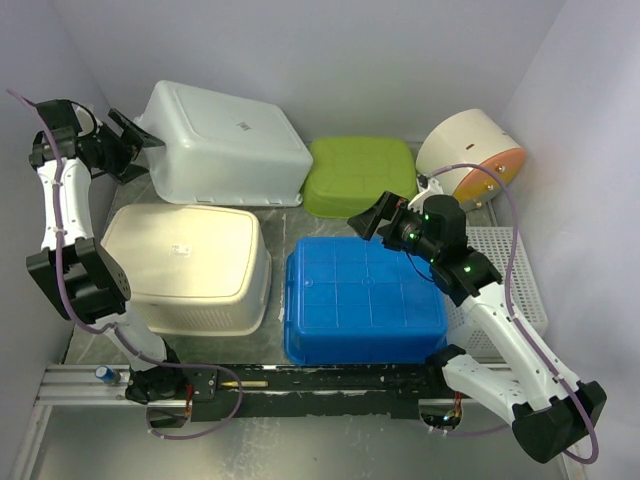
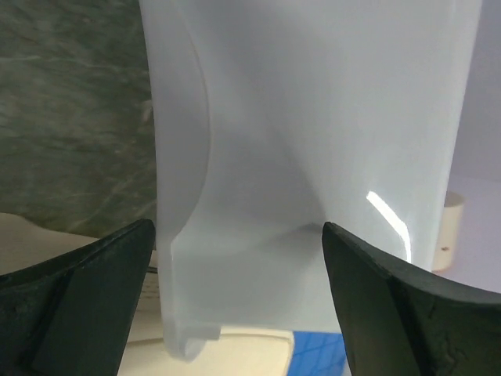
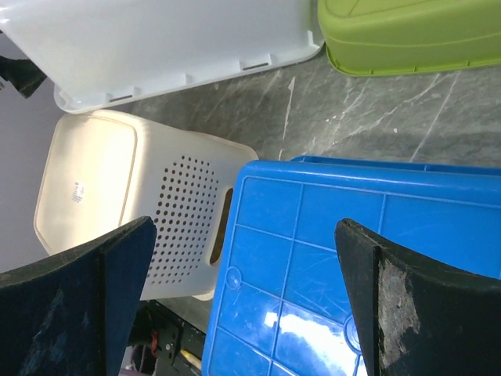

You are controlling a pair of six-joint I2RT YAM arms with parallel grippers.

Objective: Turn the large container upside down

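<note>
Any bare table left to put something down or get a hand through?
Little. Best patch: the bare marble wedge bordered by the white container, green bin and blue crate. The slot between the cream basket and the crate looks too narrow. Right side is crowded: perforated white tray, round tub behind it.

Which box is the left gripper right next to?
The big white tub at the back left. The left gripper sits open at its end, while the cream basket, blue crate and green tub are farther away.
</note>
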